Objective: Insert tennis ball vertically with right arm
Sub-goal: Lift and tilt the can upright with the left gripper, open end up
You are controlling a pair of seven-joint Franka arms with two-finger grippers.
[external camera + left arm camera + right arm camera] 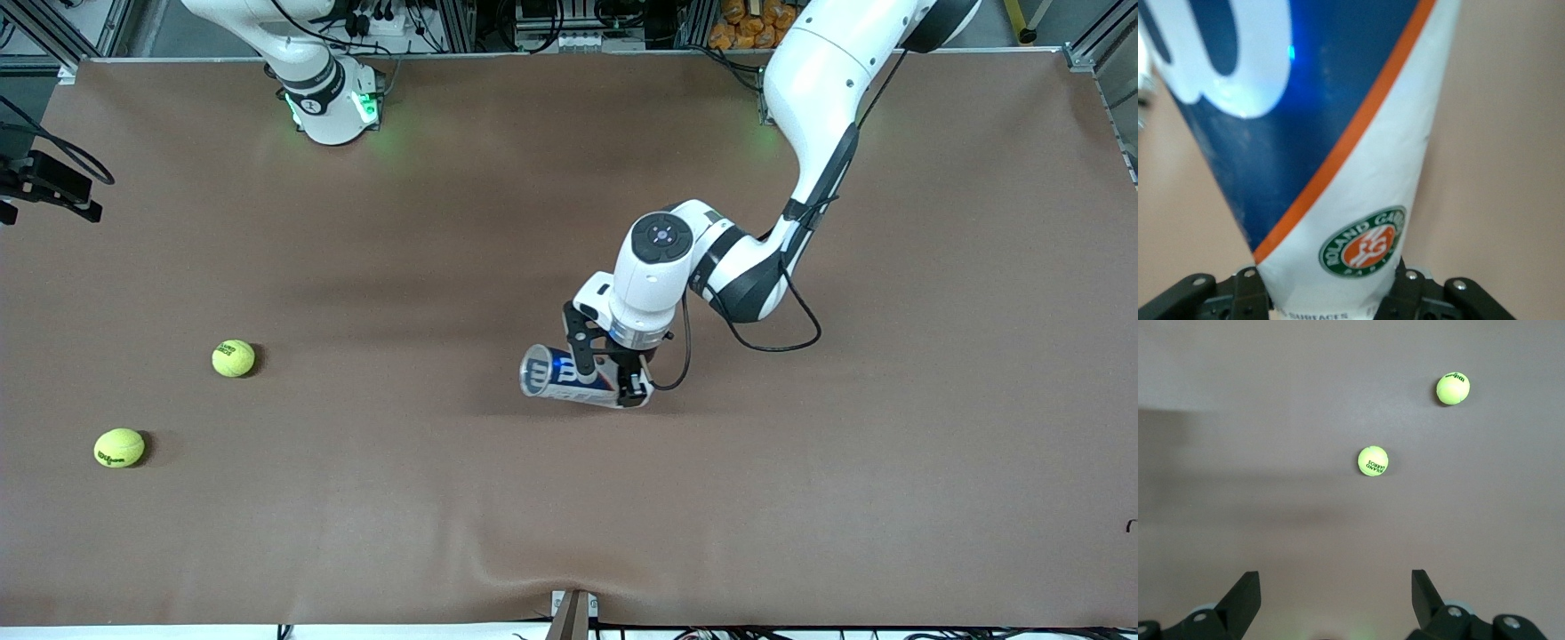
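Two yellow-green tennis balls lie on the brown table toward the right arm's end: one (233, 358) (1373, 461) and another (119, 447) (1452, 388) nearer the front camera. My right gripper (1333, 577) hangs high over the table, open with nothing between its fingers; in the front view only its black fingers and the right arm's base (329, 102) show. Near the table's middle, my left gripper (609, 373) (1331, 287) is shut on a blue, white and orange tennis ball can (556, 375) (1338, 133). The can is held on its side, its open mouth toward the balls.
The black right gripper with its cables (49, 182) juts in at the table's edge at the right arm's end. The left arm's elbow (747, 267) and its looping cable hang over the table beside the can.
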